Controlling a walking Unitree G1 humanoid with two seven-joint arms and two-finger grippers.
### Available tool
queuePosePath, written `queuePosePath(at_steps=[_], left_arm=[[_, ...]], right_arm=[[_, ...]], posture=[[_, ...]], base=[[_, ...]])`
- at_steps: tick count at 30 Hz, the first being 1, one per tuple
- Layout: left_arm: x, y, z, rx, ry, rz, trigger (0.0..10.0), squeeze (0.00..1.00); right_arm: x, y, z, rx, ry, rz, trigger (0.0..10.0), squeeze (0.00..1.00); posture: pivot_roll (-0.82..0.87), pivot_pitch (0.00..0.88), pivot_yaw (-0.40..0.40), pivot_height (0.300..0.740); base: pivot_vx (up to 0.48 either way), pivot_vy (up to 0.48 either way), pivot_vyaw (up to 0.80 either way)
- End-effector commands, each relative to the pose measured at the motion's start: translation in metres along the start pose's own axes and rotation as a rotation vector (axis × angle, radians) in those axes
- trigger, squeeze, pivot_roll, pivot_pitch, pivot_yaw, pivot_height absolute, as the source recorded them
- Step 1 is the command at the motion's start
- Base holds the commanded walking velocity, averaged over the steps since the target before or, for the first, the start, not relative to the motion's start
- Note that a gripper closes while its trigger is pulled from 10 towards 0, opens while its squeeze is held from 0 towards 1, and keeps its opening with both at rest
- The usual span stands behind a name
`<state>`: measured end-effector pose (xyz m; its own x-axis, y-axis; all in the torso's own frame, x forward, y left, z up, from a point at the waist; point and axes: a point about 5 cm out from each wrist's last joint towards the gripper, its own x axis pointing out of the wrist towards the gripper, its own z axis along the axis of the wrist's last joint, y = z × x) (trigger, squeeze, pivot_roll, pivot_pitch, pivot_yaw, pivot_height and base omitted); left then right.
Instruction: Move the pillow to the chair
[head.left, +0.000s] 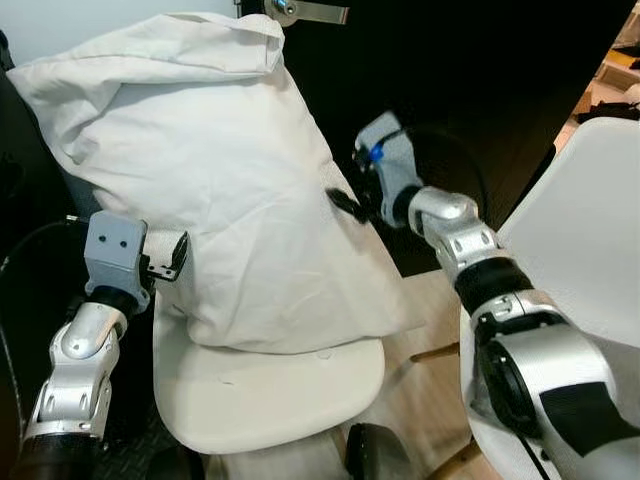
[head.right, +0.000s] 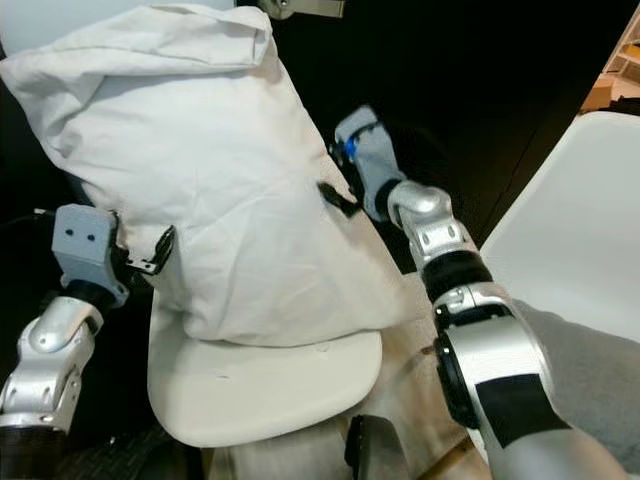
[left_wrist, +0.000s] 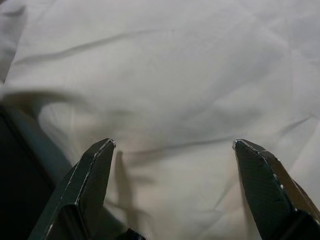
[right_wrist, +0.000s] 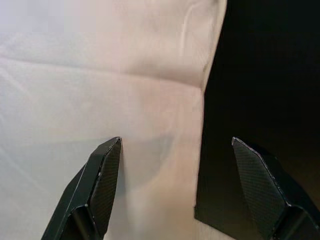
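Left eye view: white pillow (head.left: 220, 190) stands upright on cream chair (head.left: 270, 390) seat; left gripper (head.left: 168, 262) and right gripper (head.left: 345, 203) flank its sides, fingers (left_wrist: 92, 175) of both spread apart, gripping nothing.

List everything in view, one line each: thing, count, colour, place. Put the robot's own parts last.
pillow: one, white, standing on end on the seat of the chair, between the two grippers.
chair: one, cream-white seat, directly in front of the robot, under the pillow.
second chair: one, white, at the robot's right, partly behind the right arm.
door: one, black, behind the pillow, with a metal handle at the top edge.
floor: light wood, between the two chairs.
left gripper: one, black fingers on a silver arm, open, at the pillow's lower left side.
right gripper: one, black fingers on a silver arm, open, at the pillow's right edge.
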<state>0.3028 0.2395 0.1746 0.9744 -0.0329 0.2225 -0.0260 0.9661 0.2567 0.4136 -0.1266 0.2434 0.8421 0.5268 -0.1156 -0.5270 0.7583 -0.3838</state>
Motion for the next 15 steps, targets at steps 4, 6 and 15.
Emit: queuePosePath(at_steps=[4, 6, 15], left_arm=[[-0.024, -0.015, -0.007, -0.108, 0.042, -0.047, 10.0, 0.00], [-0.024, -0.015, -0.007, -0.108, 0.042, -0.047, 10.0, 0.00], [-0.063, -0.021, -0.041, -0.406, 0.091, -0.022, 10.0, 0.00]], right_arm=[[-0.006, -0.009, -0.006, 0.016, 0.007, -0.056, 10.0, 0.00], [-0.006, -0.009, -0.006, 0.016, 0.007, -0.056, 10.0, 0.00], [-0.006, -0.007, -0.001, 0.086, -0.075, -0.092, 10.0, 0.00]], posture=[[-0.01, 0.043, -0.099, 0.520], [-0.01, 0.043, -0.099, 0.520], [0.00, 0.035, -0.098, 0.520]], base=[[0.000, 0.000, 0.00], [0.000, 0.000, 0.00], [0.000, 0.000, 0.00]])
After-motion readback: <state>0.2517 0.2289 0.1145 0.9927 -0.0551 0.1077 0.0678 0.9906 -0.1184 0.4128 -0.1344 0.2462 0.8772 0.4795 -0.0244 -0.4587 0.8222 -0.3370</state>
